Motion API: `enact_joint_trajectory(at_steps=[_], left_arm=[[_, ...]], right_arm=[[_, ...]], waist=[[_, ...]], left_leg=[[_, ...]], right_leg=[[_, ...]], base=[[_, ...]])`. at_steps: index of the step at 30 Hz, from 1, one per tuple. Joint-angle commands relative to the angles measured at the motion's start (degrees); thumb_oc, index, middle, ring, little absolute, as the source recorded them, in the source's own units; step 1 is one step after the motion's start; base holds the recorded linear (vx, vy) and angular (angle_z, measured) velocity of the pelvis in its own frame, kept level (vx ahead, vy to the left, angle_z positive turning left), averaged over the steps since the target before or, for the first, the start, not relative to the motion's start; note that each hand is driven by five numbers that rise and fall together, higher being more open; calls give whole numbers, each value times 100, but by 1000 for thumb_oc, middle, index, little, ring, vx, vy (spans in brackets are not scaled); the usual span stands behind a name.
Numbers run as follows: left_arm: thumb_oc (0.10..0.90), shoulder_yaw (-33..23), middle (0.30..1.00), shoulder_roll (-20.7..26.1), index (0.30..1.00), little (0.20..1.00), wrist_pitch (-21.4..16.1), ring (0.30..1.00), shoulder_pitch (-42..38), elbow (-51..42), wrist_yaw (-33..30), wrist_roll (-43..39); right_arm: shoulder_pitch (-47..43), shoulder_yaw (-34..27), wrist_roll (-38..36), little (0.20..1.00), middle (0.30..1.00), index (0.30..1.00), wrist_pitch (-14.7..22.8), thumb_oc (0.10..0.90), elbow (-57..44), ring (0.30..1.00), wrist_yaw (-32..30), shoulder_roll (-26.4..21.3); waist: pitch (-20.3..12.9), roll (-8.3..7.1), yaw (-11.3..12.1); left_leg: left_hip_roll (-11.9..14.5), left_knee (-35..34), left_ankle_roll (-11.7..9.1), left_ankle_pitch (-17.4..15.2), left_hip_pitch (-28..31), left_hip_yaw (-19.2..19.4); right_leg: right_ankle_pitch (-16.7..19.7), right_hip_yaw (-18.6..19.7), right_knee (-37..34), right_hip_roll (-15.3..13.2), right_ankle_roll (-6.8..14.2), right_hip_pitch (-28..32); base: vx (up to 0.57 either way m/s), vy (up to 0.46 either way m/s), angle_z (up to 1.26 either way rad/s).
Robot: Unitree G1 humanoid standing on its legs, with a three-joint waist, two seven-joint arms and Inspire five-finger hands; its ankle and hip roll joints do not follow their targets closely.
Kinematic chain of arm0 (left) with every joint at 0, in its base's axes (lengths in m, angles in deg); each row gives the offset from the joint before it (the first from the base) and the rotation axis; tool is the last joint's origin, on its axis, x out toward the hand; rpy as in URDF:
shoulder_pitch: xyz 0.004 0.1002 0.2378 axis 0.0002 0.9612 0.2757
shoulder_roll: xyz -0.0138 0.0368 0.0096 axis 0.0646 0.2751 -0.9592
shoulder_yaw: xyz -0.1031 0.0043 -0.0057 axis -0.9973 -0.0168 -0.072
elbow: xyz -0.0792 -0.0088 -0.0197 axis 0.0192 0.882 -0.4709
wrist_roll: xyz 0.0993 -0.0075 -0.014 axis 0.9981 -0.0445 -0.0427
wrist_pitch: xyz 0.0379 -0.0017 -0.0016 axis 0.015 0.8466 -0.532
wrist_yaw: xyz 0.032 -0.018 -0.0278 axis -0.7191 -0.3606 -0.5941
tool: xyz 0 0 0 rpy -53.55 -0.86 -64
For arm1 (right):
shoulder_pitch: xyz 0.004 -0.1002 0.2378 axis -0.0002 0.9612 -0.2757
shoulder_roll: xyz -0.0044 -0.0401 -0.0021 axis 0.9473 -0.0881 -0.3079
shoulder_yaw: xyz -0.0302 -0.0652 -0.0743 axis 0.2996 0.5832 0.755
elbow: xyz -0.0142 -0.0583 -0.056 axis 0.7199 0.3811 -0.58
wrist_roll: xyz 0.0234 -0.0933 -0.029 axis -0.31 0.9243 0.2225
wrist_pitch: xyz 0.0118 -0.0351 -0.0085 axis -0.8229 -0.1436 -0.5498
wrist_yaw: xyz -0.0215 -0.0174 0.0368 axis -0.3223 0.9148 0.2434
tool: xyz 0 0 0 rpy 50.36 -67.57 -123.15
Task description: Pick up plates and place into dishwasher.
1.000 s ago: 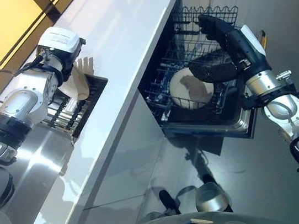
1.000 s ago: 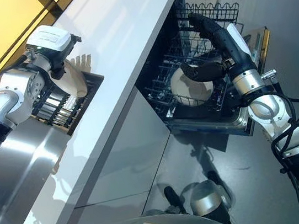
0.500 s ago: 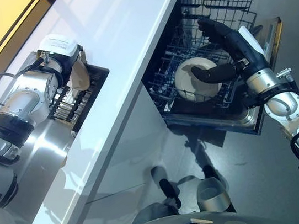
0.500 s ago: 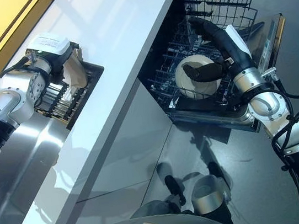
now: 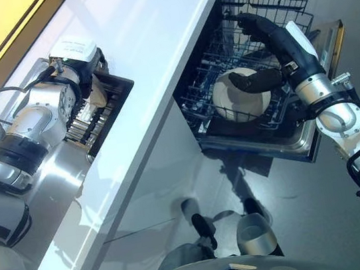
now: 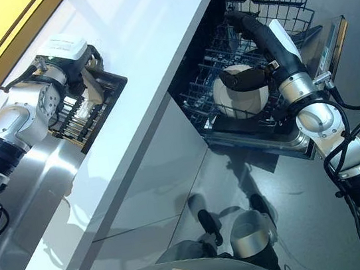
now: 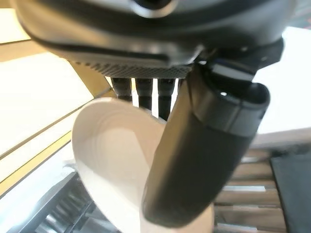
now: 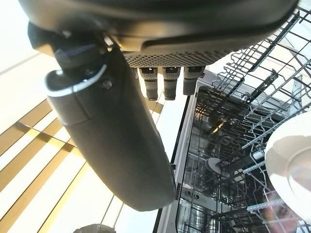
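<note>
Left eye view shows us one white plate (image 5: 241,96) already standing in the lower rack (image 5: 227,88) of the open dishwasher (image 5: 260,130), so we judge this part of the task as done. Our right hand (image 5: 265,49) is just above that plate; in the right wrist view its fingers (image 8: 170,82) are straight and the thumb is apart from the plate, so the hand is wide and holds nothing. On the other side of the white counter (image 5: 149,59), a second plate (image 7: 116,160) is between our left hand's open thumb and fingers: in the left wrist view the thumb lies over its face and the fingers go behind its rim, not yet a holding grip. This plate is in the dark dish rack (image 5: 100,112) beside the steel sink surface (image 5: 53,186). We think it must yet be carried to the dishwasher.
</note>
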Motion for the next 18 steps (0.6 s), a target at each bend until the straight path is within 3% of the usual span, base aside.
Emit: enact_joint_trajectory(at_steps=[1,11,18], left_arm=[[100,-261,300,268,300,200,317,300,-605,418,-229,281],[100,-228,300,550,300,200,314,300,-627,234,-386,460],[100,-152,300,829,300,200,183,300,-641,44,-487,432]], right_arm=[[-774,-131,59,900,900,900,484,800,-401,900,-262,-112],[-678,-150,-18,900,900,900,630,800,-428,900,-348,-84],[-670,-157,-111,900,900,900,742,800,-496,900,-567,-41]], waist=[[-458,-224,228],[-588,-253,373],[-729,-367,521]], left_leg=[[-330,500,-89,-758,-16,27],[-310,461,-107,-755,31,-36],[-268,377,-100,-748,122,-152]], right_leg=[[527,-77,368,-45,171,-782],[437,-252,341,-85,182,-632],[342,-422,287,-43,198,-440]], base=[[-57,-2,1],[-64,-17,6],[-86,-85,10]])
